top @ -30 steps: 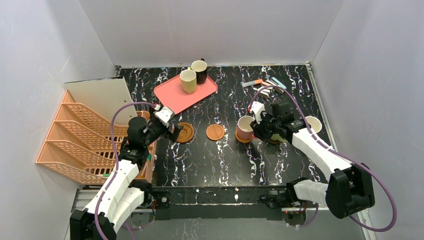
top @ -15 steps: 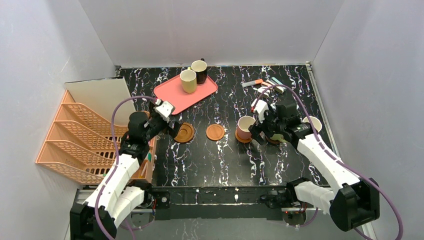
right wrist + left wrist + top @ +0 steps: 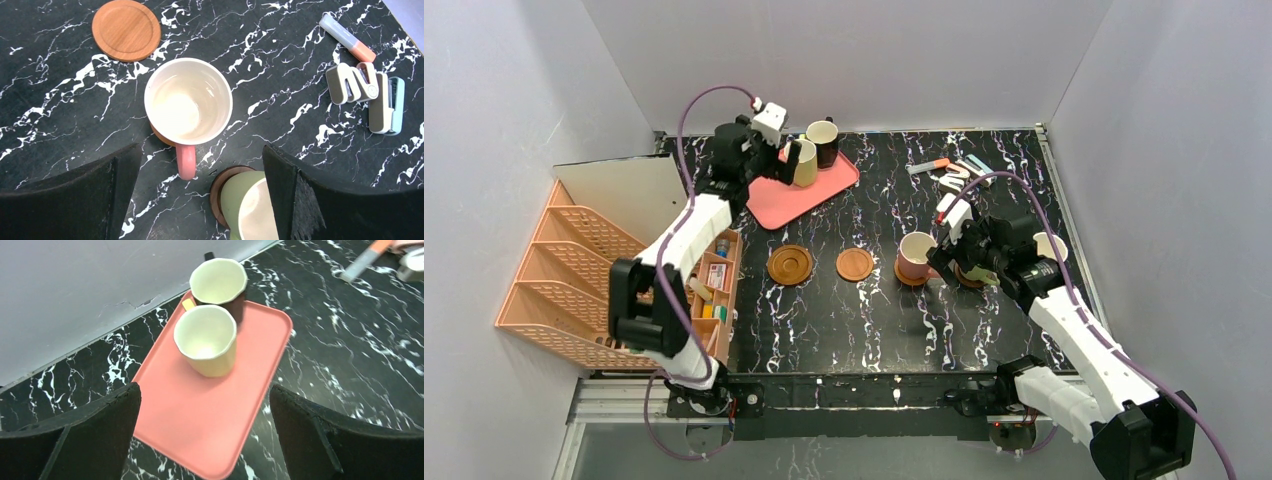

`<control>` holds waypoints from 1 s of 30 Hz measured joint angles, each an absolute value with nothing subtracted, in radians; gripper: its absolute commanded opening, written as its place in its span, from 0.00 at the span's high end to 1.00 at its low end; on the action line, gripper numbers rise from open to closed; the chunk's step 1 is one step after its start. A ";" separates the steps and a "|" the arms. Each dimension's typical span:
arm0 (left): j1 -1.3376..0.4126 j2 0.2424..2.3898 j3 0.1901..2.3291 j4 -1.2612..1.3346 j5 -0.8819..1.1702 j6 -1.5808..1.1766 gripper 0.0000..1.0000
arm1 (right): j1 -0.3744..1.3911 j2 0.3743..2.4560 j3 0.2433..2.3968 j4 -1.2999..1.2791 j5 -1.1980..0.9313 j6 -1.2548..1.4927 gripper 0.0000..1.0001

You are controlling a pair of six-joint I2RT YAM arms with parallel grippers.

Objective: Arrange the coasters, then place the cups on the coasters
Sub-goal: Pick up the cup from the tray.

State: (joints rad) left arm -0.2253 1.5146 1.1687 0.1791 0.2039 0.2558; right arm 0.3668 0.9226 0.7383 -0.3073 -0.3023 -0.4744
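A yellow-green cup (image 3: 206, 340) and a dark brown cup (image 3: 218, 281) stand on the pink tray (image 3: 200, 430). My left gripper (image 3: 205, 390) hovers open over the tray's near part, just short of the yellow-green cup (image 3: 801, 160). A pink cup (image 3: 188, 102) stands on a coaster, its handle pointing at my right gripper (image 3: 200, 155), which is open and holds nothing. A green cup (image 3: 250, 205) sits on a dark coaster (image 3: 220, 192) beside the right finger. Two bare coasters lie mid-table, one dark (image 3: 790, 265) and one orange (image 3: 855, 264). A pale cup (image 3: 1050, 245) stands at the far right.
An orange mesh file rack (image 3: 564, 280) and a bin of small items (image 3: 714, 290) line the left side. A marker (image 3: 347, 37) and staplers (image 3: 370, 92) lie at the back right. White walls close in the table.
My left arm has swung from the dark coaster up to the tray at the back. My right gripper has opened and drawn back a little from the pink cup.
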 measured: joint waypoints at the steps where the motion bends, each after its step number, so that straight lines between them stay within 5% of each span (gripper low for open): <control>1: -0.226 1.571 1.222 0.170 0.187 0.244 0.02 | 0.367 0.925 0.737 -0.306 -0.297 -0.474 0.01; 12: -0.239 2.038 1.705 -0.040 0.051 0.022 0.02 | 0.367 0.940 0.734 -0.282 -0.253 -0.474 0.01; 30: -0.291 2.122 1.784 -0.129 -0.026 -0.086 0.02 | 0.367 0.941 0.723 -0.277 -0.241 -0.475 0.01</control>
